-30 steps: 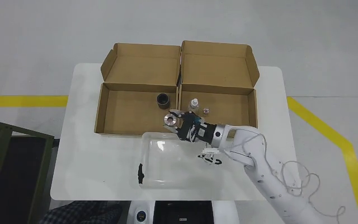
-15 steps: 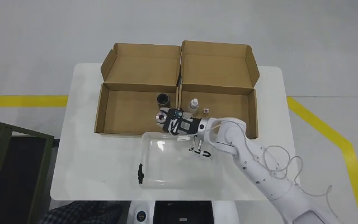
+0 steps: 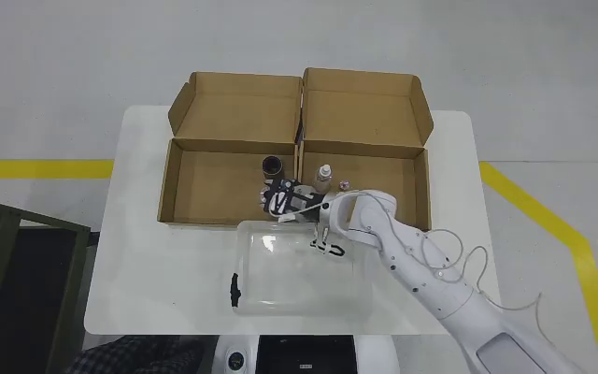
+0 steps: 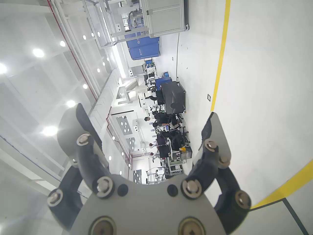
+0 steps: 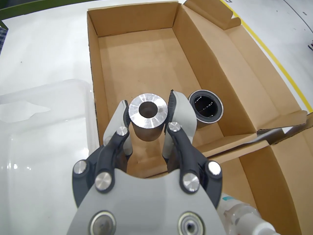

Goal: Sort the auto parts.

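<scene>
Over the near right corner of the left cardboard box (image 3: 201,182), the right end effector (image 3: 280,199) pinched a silver metal cylinder (image 5: 148,123) upright between its fingers, bore facing up, as the right wrist view made plain. Just beside it, on the box floor, stood a black ring-shaped bearing (image 5: 207,110), apart from the fingers. The top view added the surroundings: a clear plastic tray (image 3: 290,280) on the white tabletop (image 3: 140,243) in front of the boxes, a small black part (image 3: 233,290) at its left edge, and a small bottle (image 3: 323,174) in the right box (image 3: 383,178). The left end effector (image 4: 146,112) — fingers spread, nothing between them — faced the room.
</scene>
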Controlling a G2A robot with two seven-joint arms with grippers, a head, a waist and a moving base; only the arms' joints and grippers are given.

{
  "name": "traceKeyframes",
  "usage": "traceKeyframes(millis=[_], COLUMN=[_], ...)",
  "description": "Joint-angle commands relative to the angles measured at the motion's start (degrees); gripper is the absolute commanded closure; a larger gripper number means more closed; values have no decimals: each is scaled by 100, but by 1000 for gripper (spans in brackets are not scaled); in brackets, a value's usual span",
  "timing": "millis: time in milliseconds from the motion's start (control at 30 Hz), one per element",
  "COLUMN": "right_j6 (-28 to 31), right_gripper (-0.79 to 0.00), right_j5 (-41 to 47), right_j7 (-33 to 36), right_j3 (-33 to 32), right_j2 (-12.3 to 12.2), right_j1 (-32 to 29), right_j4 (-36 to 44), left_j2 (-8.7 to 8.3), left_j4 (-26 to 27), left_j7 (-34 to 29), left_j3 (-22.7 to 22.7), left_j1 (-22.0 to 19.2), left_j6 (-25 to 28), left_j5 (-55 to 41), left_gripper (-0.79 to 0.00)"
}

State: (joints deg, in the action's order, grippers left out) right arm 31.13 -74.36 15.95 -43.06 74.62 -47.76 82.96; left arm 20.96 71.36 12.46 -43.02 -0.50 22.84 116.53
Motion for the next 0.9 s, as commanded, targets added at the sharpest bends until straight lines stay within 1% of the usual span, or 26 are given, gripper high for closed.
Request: traceKeyframes(millis=[0, 400, 667, 767, 867], right_j6=[-5, 35, 76, 78, 78], right_gripper=[0, -6, -102, -163, -188], right_j5=[7, 29, 29, 31, 12], right_j7=[31, 274, 396, 435, 454], right_j3=[28, 245, 333, 350, 362], right_j2=[26, 202, 293, 322, 344], right_j1=[52, 350, 459, 481, 485], right_j4=[-78, -490, -634, -687, -733], left_j2=[0, 0, 0, 0, 0], left_j4=[0, 0, 0, 0, 0], left_j7=[0, 0, 0, 0, 0], left_j3=[0, 0, 0, 0, 0], left_j1=[0, 0, 0, 0, 0], left_j6=[0, 0, 0, 0, 0], left_j5=[0, 0, 0, 0, 0], left_gripper=[-785, -785, -785, -785, -785])
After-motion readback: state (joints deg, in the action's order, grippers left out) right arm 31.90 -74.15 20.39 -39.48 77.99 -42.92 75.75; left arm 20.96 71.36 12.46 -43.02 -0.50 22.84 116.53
